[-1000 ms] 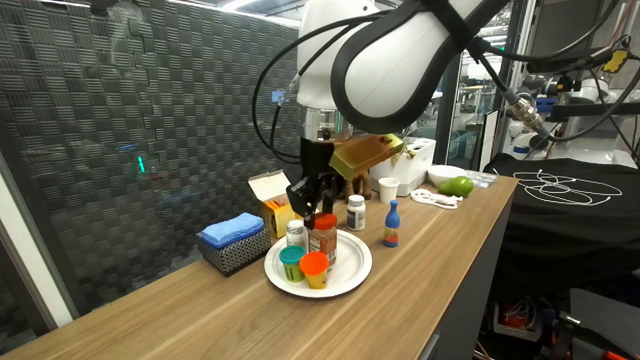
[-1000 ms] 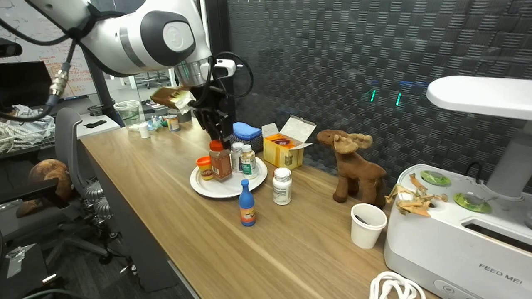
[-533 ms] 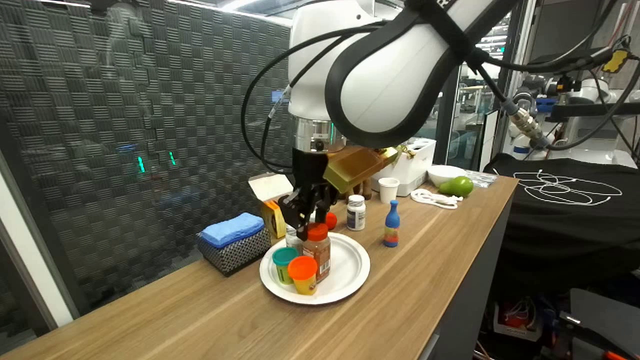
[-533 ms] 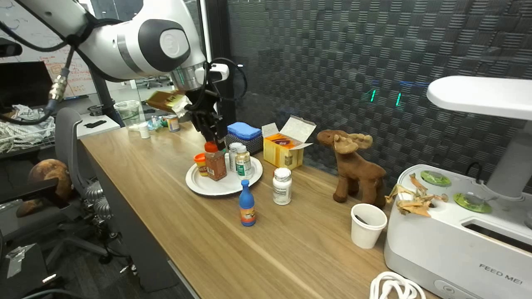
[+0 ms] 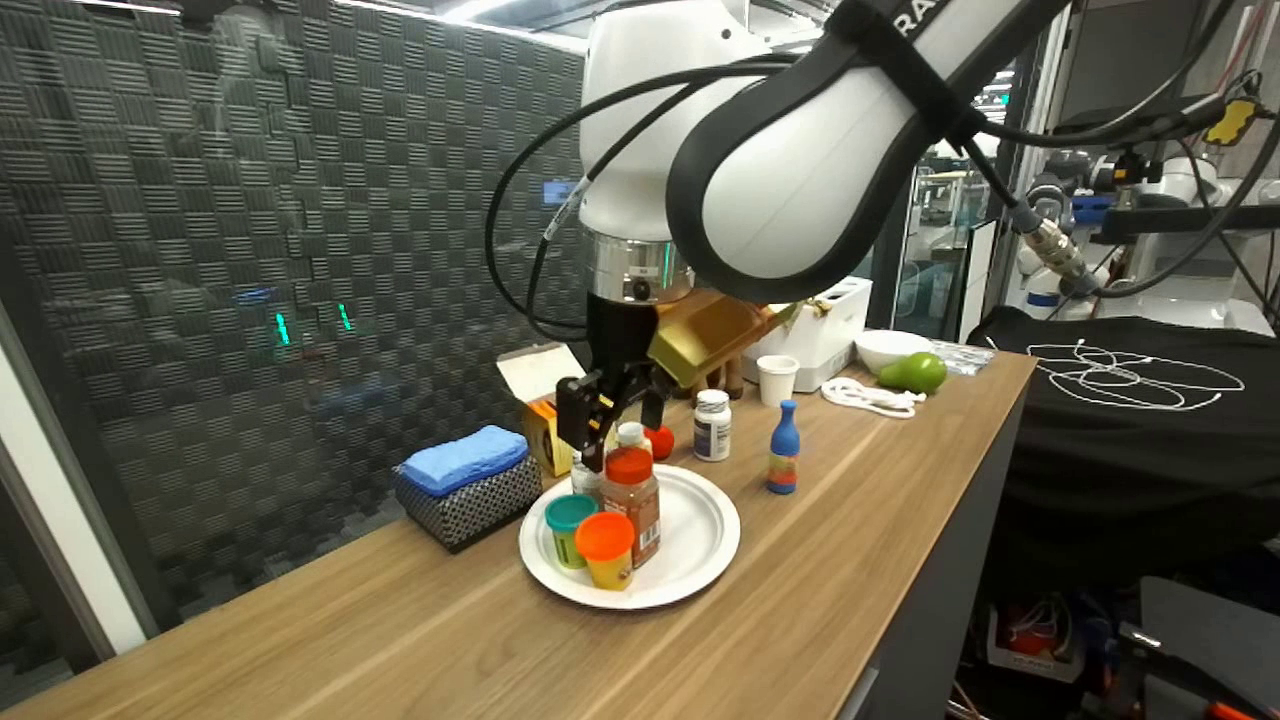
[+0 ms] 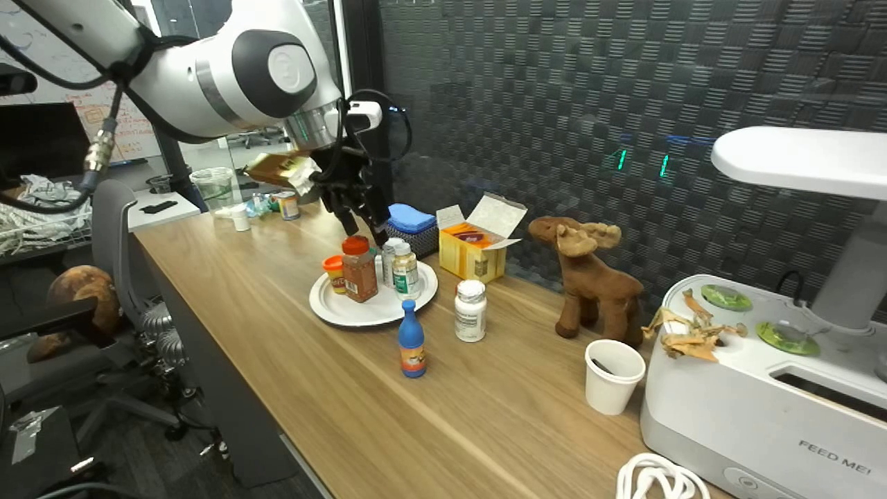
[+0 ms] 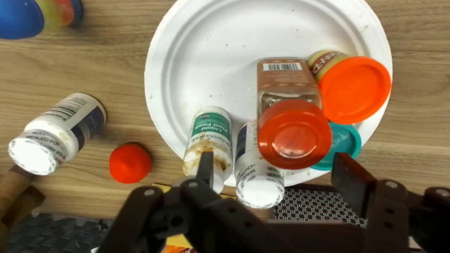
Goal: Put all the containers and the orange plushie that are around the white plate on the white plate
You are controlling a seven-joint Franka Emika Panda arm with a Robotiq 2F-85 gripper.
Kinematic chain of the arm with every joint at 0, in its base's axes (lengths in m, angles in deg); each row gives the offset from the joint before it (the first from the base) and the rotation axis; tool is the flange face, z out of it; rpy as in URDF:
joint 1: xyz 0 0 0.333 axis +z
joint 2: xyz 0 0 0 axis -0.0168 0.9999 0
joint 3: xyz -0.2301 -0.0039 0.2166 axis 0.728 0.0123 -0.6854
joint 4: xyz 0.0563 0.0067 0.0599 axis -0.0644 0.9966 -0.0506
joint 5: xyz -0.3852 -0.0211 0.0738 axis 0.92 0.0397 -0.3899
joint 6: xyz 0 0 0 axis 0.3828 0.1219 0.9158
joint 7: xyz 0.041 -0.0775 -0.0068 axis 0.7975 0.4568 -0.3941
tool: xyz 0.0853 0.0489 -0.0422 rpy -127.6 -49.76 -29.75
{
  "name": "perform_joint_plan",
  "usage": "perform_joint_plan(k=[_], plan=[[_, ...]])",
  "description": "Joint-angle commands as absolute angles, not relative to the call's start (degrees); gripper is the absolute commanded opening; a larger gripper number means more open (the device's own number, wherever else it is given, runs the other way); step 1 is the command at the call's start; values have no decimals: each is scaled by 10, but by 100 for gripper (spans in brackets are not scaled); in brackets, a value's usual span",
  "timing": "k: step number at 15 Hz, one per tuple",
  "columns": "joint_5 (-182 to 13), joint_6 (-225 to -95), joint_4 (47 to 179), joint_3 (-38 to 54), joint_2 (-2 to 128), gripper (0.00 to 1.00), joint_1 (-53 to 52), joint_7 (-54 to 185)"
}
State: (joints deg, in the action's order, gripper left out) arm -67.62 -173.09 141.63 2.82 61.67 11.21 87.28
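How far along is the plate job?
Done: the red-capped jar, orange-lidded tub, green tub, plant food bottle and neighbouring white bottle stand on the white plate. In hand: nothing; the jaws stand open near the jar. Left: the orange plushie, separate white bottle and perhaps blue bottle, all on the counter.

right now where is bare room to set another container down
On the plate: its side towards the blue bottle, bordered by the jar and plant food bottle. On the table: between the blue bottle and paper cup. Crowded: the plate's opposite side, where jar, orange tub, teal tub and a white bottle bunch below the gripper.
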Motion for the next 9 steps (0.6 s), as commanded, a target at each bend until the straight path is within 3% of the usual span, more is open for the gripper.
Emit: perform_joint_plan(k=[1,9], plan=[[-628,-1755,1457,55,557,100,127,936],[-694,-1722,1445,53,586,100,42,766]])
